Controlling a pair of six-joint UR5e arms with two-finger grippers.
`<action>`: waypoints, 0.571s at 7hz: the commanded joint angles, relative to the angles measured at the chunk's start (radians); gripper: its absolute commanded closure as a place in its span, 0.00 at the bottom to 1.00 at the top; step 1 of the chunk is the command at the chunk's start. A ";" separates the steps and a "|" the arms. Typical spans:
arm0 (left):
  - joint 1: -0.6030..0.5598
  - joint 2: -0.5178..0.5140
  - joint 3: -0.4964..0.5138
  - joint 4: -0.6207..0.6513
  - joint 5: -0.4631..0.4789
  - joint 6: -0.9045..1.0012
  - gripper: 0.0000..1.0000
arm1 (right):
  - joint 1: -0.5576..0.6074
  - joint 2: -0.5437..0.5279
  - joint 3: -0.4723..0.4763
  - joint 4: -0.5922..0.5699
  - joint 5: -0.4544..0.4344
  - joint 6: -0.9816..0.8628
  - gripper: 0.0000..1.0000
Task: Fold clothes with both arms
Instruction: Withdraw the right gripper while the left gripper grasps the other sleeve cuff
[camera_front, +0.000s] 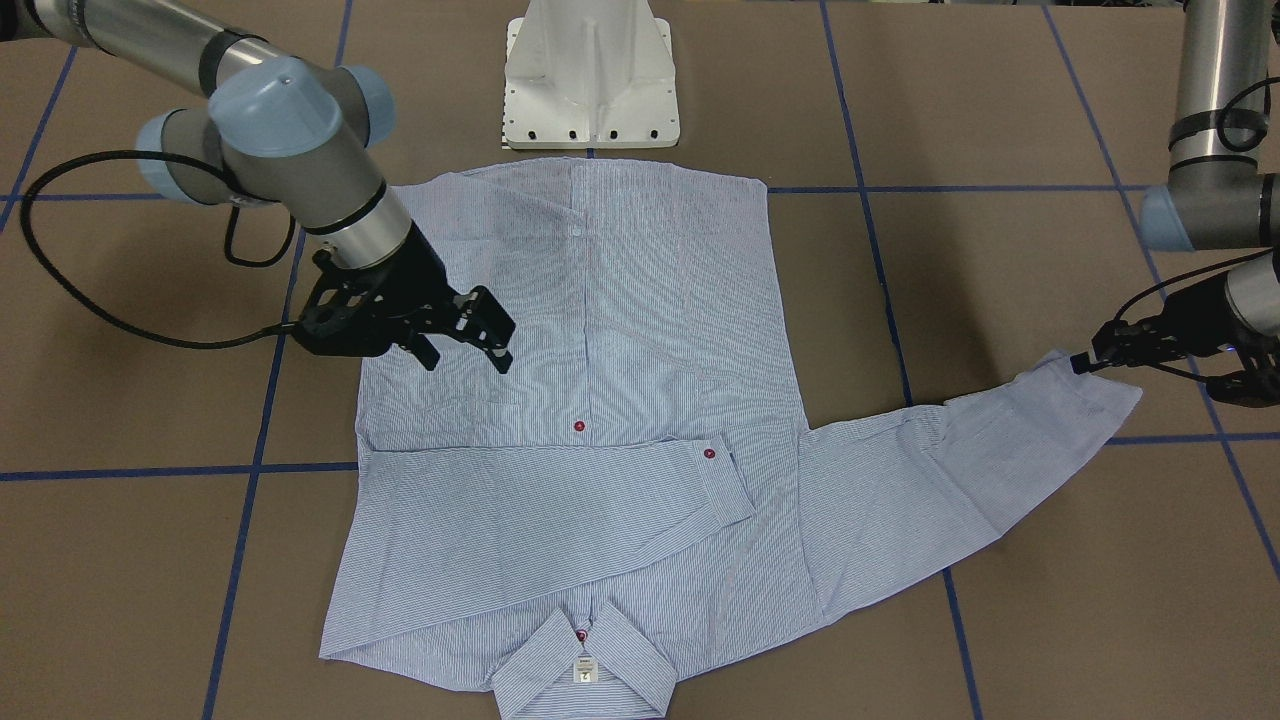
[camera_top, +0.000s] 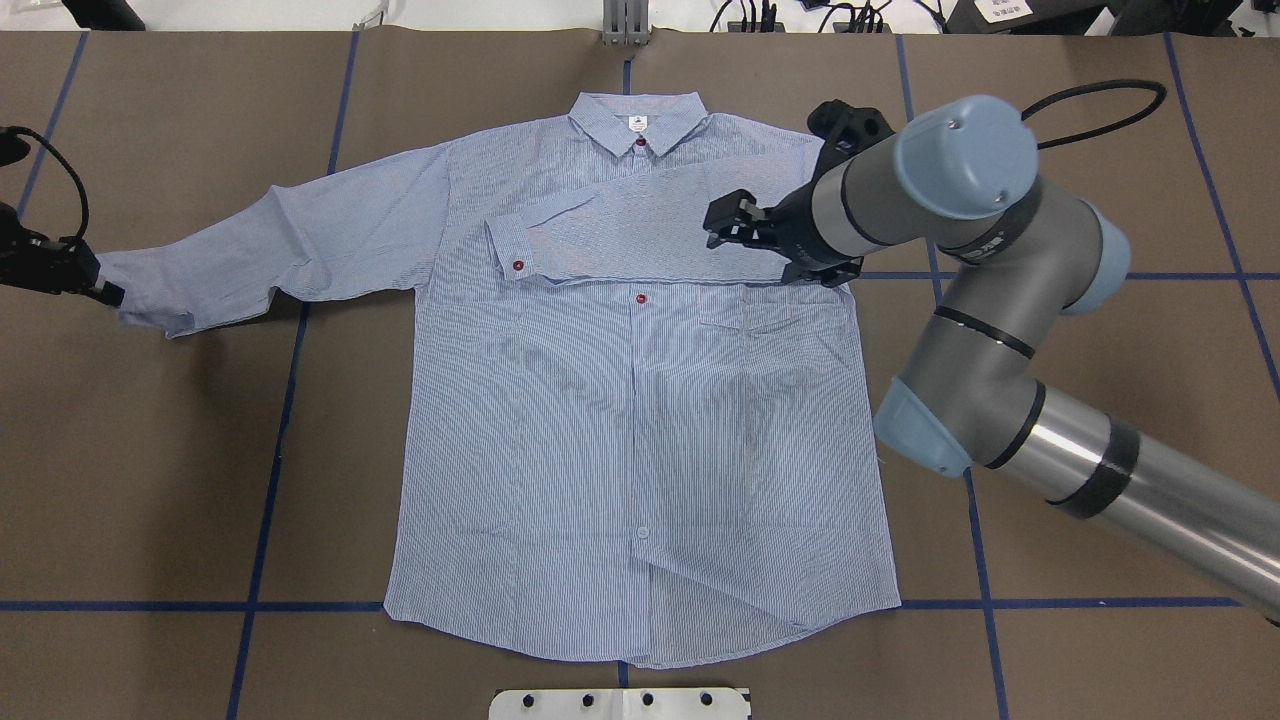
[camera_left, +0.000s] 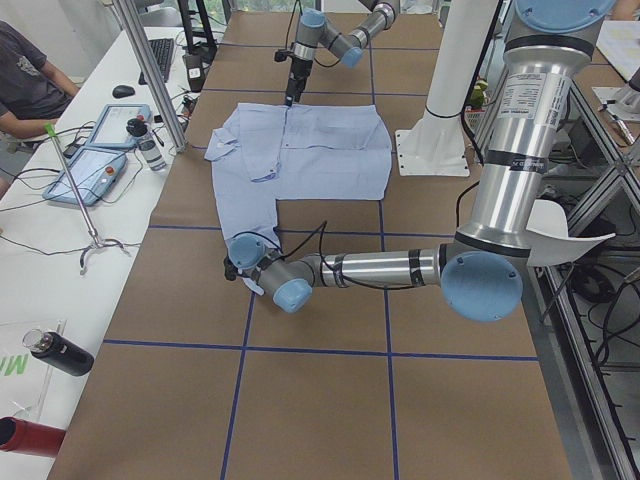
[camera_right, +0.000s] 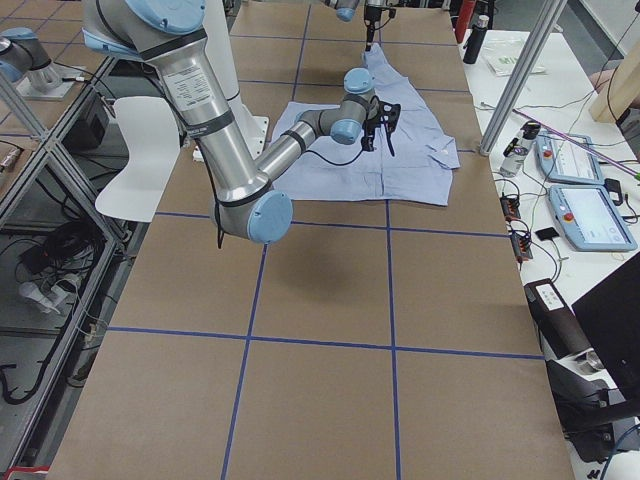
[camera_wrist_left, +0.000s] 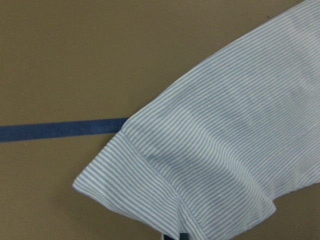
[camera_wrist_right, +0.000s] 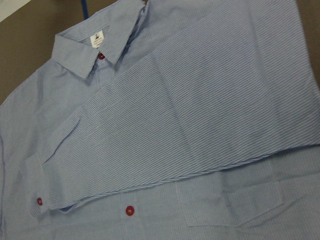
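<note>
Blue tape lines (camera_top: 270, 420) cross the brown table (camera_top: 150, 480) in a grid. Beside it, a white desk (camera_left: 40, 290) carries two tablets (camera_left: 85, 175), a mouse (camera_left: 123, 91) and a keyboard (camera_left: 160, 58). A black bottle (camera_left: 60, 355) lies near the desk's near end. A person (camera_left: 30, 80) sits at the desk's far end.

Left hand (camera_front: 1082, 362) pinched; right hand (camera_top: 714, 222) spread.

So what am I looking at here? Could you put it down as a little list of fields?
Item: striped shirt, flat, front up
Surface: brown table with blue lines
Folded sleeve: lies across the chest
Spread sleeve: stretched out sideways
Right claw: open, above the folded sleeve, holding nothing
Left claw: at the spread sleeve's cuff; grip unclear
</note>
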 joint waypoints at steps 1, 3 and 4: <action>0.012 -0.143 -0.094 0.002 -0.005 -0.383 1.00 | 0.081 -0.135 0.061 0.001 0.062 -0.145 0.00; 0.139 -0.331 -0.108 0.000 0.072 -0.709 1.00 | 0.127 -0.192 0.070 0.004 0.082 -0.173 0.00; 0.224 -0.420 -0.105 0.002 0.178 -0.823 1.00 | 0.169 -0.215 0.069 0.006 0.128 -0.225 0.00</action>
